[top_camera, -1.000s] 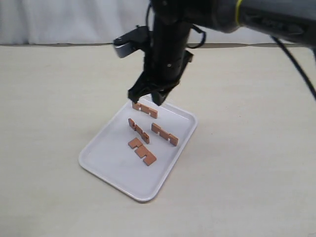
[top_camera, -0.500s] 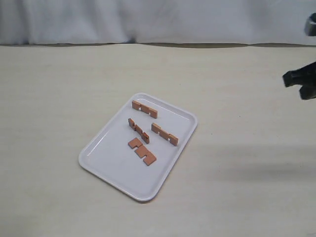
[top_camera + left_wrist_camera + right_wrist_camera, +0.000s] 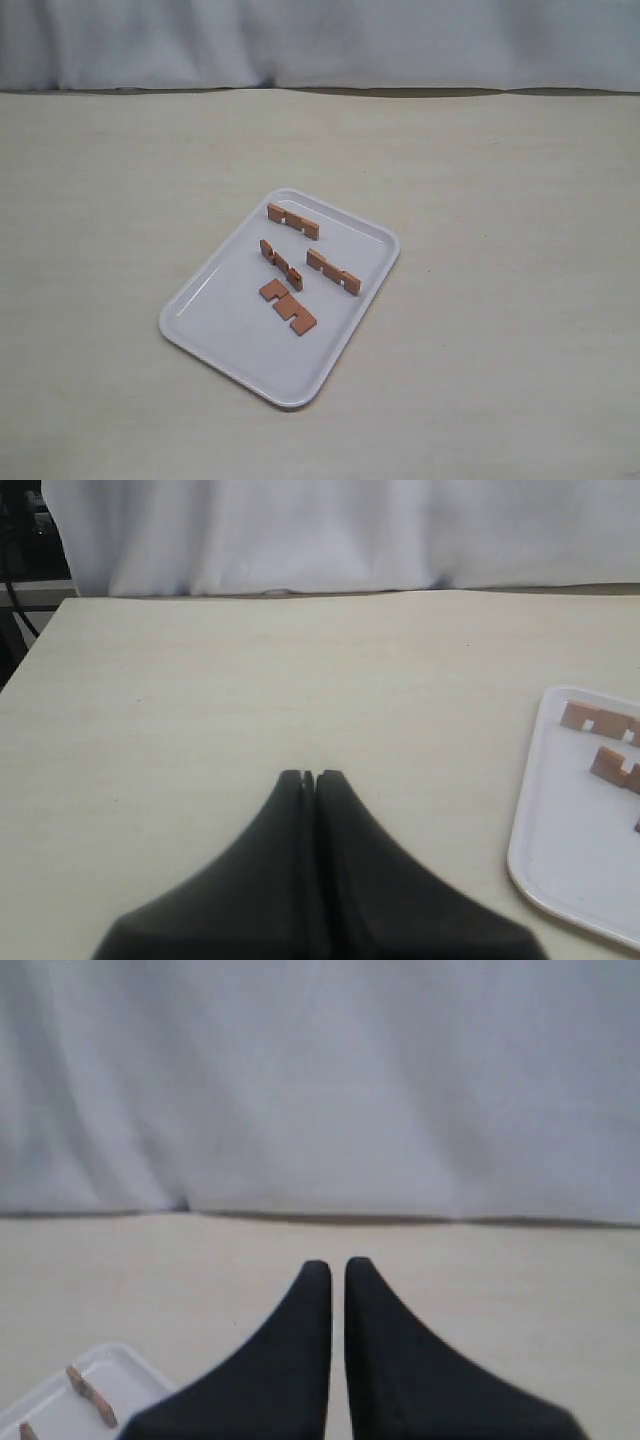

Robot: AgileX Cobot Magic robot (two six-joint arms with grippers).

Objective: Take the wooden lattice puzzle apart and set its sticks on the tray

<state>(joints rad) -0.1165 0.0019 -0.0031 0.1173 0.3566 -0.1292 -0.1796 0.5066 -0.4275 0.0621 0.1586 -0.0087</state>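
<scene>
The four short, flat, reddish-brown wooden sticks point(image 3: 334, 272) with square notches cut in one edge all lie on the large white rectangular plastic tray point(image 3: 228, 322) with rounded corners and a low rim. Each stick is separate from the others, so the lattice is fully apart. One stick point(image 3: 293, 221) lies close to the tray's far rim. Two more sit near the middle, side by side with a gap between them. The fourth point(image 3: 288, 306) lies flat, nearer the camera, with its notches facing sideways. The near half of the tray is bare.

The tray sits slantwise near the middle of the pale beige counter point(image 3: 500, 350). A white cloth backdrop point(image 3: 320, 40) hangs along the counter's far edge.

In the left wrist view, the black left pincer point(image 3: 308, 777) is closed, its two fingers pressed together with nothing between them. It is over bare counter, well apart from the tray point(image 3: 545, 845), where two sticks point(image 3: 598, 718) can be seen.

In the right wrist view, the black right pincer point(image 3: 338, 1265) is also closed and holds nothing, with only a thin slit between its fingers. One corner of the tray point(image 3: 112, 1358) and a stick point(image 3: 88, 1393) are in view beside it.
</scene>
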